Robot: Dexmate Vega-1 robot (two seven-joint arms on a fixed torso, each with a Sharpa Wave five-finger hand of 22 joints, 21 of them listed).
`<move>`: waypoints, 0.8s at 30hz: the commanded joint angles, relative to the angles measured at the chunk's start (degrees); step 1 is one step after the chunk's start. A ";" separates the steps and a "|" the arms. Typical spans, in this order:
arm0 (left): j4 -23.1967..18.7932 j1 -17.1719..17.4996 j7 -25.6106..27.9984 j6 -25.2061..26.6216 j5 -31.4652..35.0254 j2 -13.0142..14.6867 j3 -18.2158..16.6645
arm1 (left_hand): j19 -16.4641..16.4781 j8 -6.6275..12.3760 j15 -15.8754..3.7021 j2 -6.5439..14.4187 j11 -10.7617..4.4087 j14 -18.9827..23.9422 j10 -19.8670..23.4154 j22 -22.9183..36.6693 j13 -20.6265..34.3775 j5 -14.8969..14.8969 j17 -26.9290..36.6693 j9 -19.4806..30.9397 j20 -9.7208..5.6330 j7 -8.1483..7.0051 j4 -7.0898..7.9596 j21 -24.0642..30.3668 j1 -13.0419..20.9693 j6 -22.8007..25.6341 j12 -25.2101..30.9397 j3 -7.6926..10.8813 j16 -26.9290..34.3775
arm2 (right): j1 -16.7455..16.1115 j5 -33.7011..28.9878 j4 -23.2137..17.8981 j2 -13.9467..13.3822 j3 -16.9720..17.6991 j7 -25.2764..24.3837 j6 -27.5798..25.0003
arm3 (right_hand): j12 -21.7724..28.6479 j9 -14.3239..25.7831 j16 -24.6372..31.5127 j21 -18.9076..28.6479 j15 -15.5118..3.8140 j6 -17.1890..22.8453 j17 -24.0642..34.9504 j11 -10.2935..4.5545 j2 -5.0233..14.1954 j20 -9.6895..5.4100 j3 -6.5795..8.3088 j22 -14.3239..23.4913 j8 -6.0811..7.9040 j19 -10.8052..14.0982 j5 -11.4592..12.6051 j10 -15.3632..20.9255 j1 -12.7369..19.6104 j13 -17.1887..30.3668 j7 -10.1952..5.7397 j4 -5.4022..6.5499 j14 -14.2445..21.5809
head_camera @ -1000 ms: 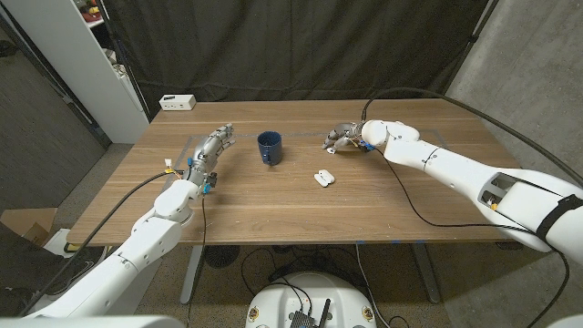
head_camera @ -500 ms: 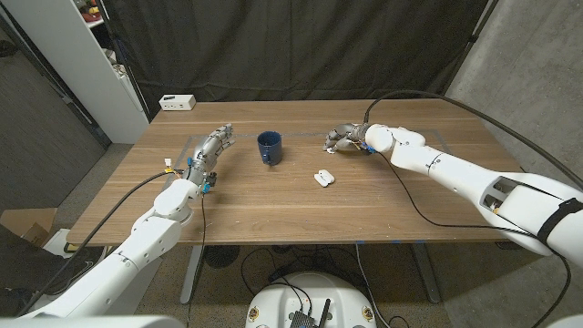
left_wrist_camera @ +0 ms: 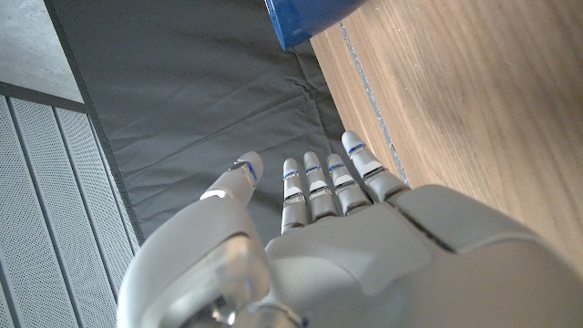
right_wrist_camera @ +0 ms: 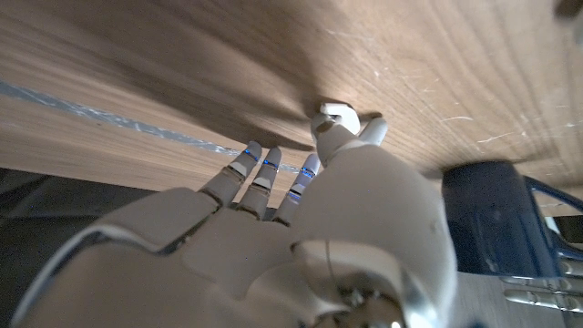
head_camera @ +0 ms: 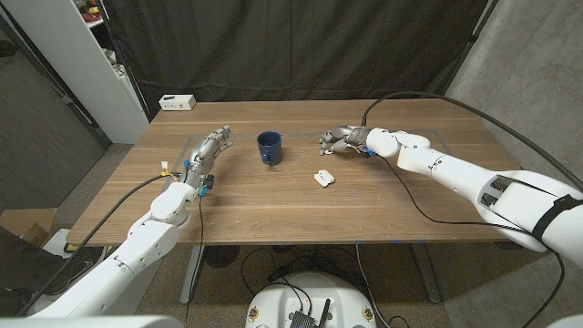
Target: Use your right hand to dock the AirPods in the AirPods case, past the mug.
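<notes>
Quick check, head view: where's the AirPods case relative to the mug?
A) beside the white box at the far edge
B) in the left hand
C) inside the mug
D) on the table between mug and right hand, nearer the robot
D: the open white case lies on the table, between the mug and the right hand, nearer the robot.

Left wrist view: the picture's edge is cutting off most of the mug [left_wrist_camera: 314,18]. Right wrist view: the right robot hand [right_wrist_camera: 301,228] is covering much of a small white item [right_wrist_camera: 335,114], leaving its identity unclear
</notes>
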 commanded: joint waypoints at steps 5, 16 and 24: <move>0.97 0.60 -1.17 -1.22 -0.65 0.08 -0.58 | 0.03 0.48 -0.68 -0.17 -0.14 0.52 0.60 0.24 -0.06 0.43 0.10 0.18 0.64 -0.48 -0.35 -0.45 -0.20 0.99 0.51 0.17 0.13 | -0.15 -1.75 -6.32 -2.31 0.93 6.51 -0.95 | -2.64 -1.53 -1.28 0.15 -10.50 -7.28 2.29 0.07 0.61 -2.55 0.83 0.35 -4.87 -3.46 0.88 -8.75 4.34 1.01 -0.27 1.33 -6.44; 4.75 -2.26 -4.34 -2.16 -1.20 -0.64 0.40 | -0.01 0.46 -0.36 -0.03 -0.22 0.35 0.74 0.28 -0.24 0.46 0.14 0.19 1.20 -1.10 -0.42 -0.70 -0.20 1.44 0.56 0.24 0.08 | -1.10 -1.92 -14.33 -3.70 2.14 14.09 -11.91 | -4.19 -0.67 -5.37 -0.15 -8.01 -21.23 4.21 0.57 1.47 -0.84 4.89 0.46 -5.42 -10.97 4.30 -26.09 7.97 1.24 -0.19 1.99 -18.73; 7.41 -4.54 -6.46 -3.04 -1.28 -0.98 1.04 | 0.07 0.50 -0.33 0.15 -0.29 0.40 0.80 0.30 -0.35 0.49 0.13 0.20 1.22 -1.74 -0.74 -0.83 0.11 1.85 0.59 0.29 0.13 | -6.24 -2.03 -26.23 -6.96 6.11 11.67 -22.66 | -3.71 -0.70 -5.16 0.38 -7.53 -24.65 4.44 1.48 1.21 -0.34 5.80 0.46 -5.82 -10.44 5.19 -26.94 8.58 1.09 -0.12 2.01 -18.85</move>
